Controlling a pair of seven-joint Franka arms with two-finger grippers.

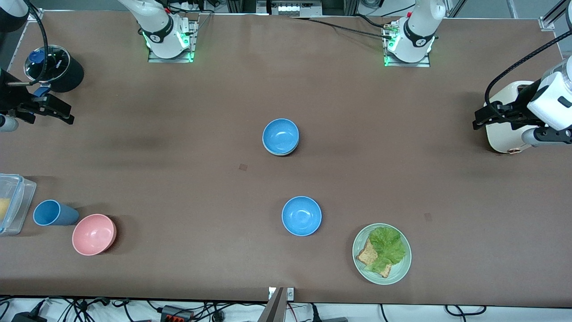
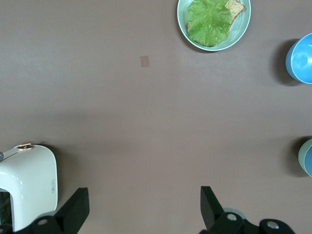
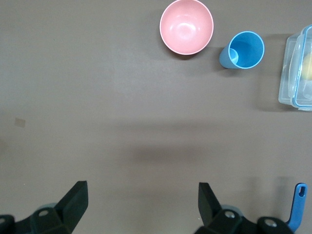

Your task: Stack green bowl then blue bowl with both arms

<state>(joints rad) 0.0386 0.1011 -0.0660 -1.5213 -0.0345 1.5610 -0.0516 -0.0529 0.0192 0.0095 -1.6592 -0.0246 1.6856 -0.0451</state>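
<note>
Two sky-blue bowls sit near the middle of the brown table [image 1: 187, 112], both upright and empty, mouths facing up. The farther blue bowl [image 1: 280, 136] rests nested in another bowl whose pale rim [image 1: 281, 153] peeks out beneath it; in the left wrist view that under-bowl's edge [image 2: 306, 157] looks pale green, so the green bowl appears to lie under this blue one. The nearer blue bowl [image 1: 301, 215] stands alone, well apart from the stack and closer to the front camera. Being round, neither bowl has a long axis to tell.

Toward the left arm's end, nearer the camera, a wide green plate [image 1: 359, 264] holds a lettuce leaf [image 1: 388, 245] lying over a slice of toast [image 1: 369, 256]. At the right arm's end stand an empty pink bowl [image 1: 94, 234], a blue cup [image 1: 53, 213] set upright, and a clear lidded box [image 1: 13, 203] with something yellow inside. A black pot [image 1: 67, 71] with a glass lid carries white lettering too small to read.

The left gripper [image 1: 485, 118] hangs over a white toaster [image 1: 502, 134] at its end of the table, fingers spread wide and holding nothing. The right gripper [image 1: 56, 112] hangs beside the black pot, its fingers likewise apart and empty.
</note>
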